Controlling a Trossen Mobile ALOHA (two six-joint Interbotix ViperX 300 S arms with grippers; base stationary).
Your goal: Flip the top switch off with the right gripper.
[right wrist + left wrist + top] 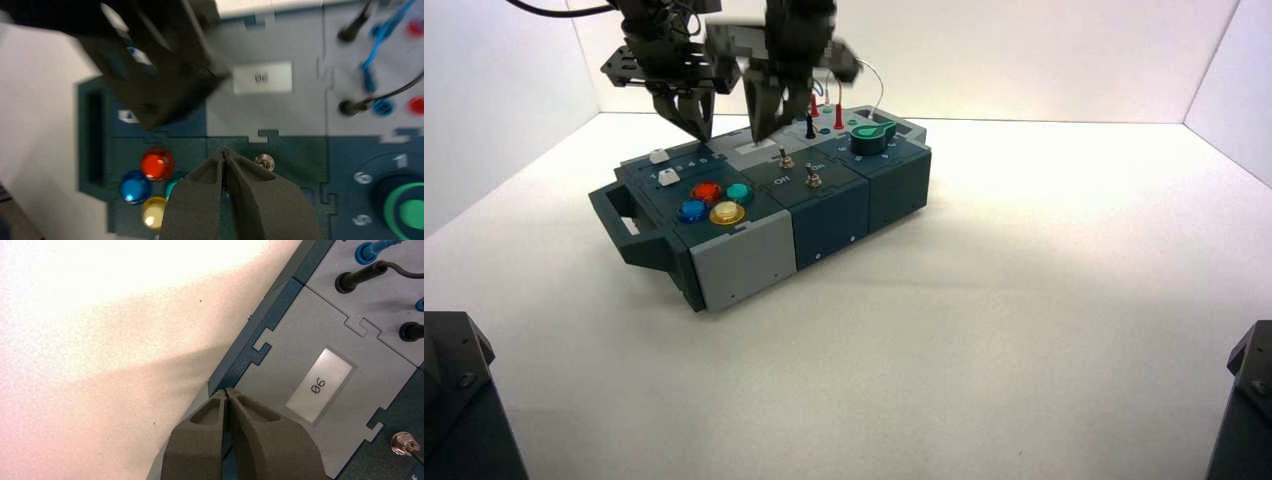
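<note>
- The right gripper, black with two tapered fingers [225, 152], is hovering over the box's middle, near the top switch; its fingers are pressing together at the tips and gripping nothing.
- The top switch, a tiny silver metal toggle lever on a brassy base nut [785, 158], is standing on the dark panel, beside the light-grey display panel [280, 370] and farther from the high camera than its twin toggle [813, 178].
- The left gripper, also black [704, 138], is waiting over the box's far left part, closed on nothing.
- For a good flip, the right gripper should be keeping its tips together, lowering beside the lever and nudging it sideways towards off, clearing the twin and the left gripper.
- Counting: two toggles, four round buttons (red, blue, green, yellow) [727, 212], two white slider caps [668, 177] and one green knob [872, 136] are showing.
</note>
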